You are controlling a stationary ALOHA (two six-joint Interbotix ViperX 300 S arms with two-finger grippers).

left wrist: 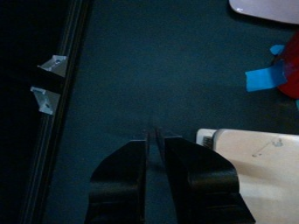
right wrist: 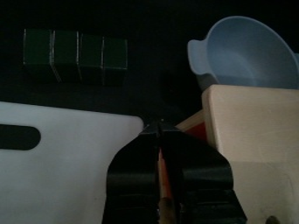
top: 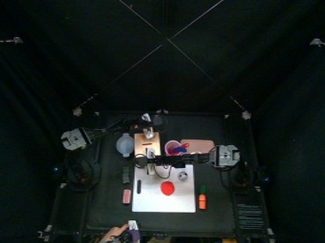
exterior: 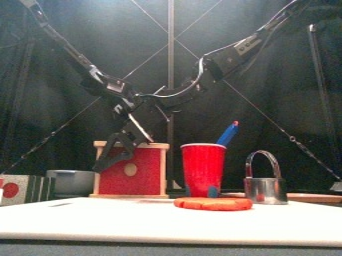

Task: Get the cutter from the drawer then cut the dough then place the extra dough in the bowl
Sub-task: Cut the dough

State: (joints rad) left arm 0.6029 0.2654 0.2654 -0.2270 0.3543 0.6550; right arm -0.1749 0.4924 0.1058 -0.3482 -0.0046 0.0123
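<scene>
The pale wooden box [top: 143, 144] stands at the back of the table, its red drawer front [exterior: 131, 172] facing forward. A flat red dough disc [exterior: 214, 203] lies on the white cutting board [top: 172, 201]. The metal cutter [exterior: 267, 185] stands on the board to the right of the dough. My right gripper [right wrist: 158, 131] is shut, its tips at the box's front corner between the board [right wrist: 70, 144] and the drawer. My left gripper [left wrist: 153, 137] is shut and hovers behind the box [left wrist: 263, 153]. The blue-grey bowl [right wrist: 247, 52] sits left of the box.
A red cup [exterior: 205, 168] with a blue knife stands right of the box. A dark green sushi roll [right wrist: 76, 48] lies left of the board. An orange toy [top: 200, 201] lies at the board's right edge, and a pink tray [left wrist: 271, 9] is at the back.
</scene>
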